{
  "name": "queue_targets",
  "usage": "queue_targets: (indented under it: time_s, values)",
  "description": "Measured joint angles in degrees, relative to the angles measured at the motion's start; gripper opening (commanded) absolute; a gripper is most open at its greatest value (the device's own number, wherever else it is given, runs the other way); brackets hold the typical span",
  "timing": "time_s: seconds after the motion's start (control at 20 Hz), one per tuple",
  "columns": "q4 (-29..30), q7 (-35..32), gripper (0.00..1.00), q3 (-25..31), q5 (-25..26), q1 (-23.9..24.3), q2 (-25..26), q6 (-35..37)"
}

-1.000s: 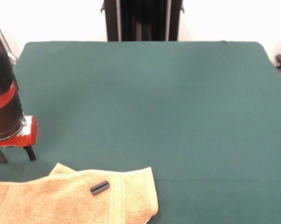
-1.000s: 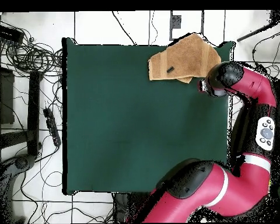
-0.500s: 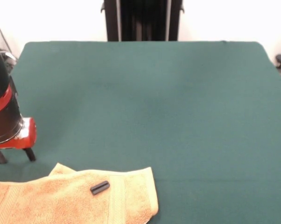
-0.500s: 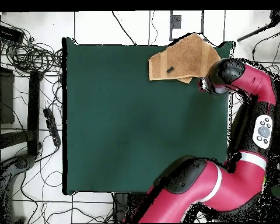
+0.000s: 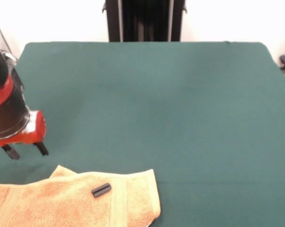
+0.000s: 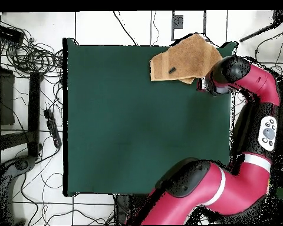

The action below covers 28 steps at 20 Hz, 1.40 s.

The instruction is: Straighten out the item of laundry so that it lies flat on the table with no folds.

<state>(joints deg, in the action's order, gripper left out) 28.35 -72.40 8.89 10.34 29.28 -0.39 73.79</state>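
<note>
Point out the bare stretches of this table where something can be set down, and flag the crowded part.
Nearly all of the green table is bare: everything from the far edge by the black pedestal to the near edge, right of the orange towel. The crowded corner is where the towel lies with a small black cylinder on it and the tool hangs just behind.

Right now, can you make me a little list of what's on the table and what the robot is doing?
table: big, green cloth top
towel: orange, at a table corner, part hanging over the edge, one corner folded
black thing: small cylinder, lying on the towel
hand: just above the table beside the towel, not touching it, fingers apart, holding nothing
arm: red and black
</note>
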Motion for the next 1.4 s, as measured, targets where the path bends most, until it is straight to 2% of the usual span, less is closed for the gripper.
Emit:
queue_targets:
  time_s: [0.3,0.7,0.95,1.05,1.4]
  values:
    - [6.6,0.0,1.00,-0.2,-3.4,-0.2,-7.2,0.0]
    - [10.7,0.0,1.00,-1.9,-6.9,-1.8,-17.1,-1.1]
    - [14.5,-0.1,1.00,-2.1,-7.9,-2.5,-21.1,-6.6]
    - [17.3,-0.2,1.00,-2.4,-8.5,-2.9,-22.9,-11.6]
    - [23.2,-0.2,1.00,-2.7,-8.7,-3.2,-24.9,-20.9]
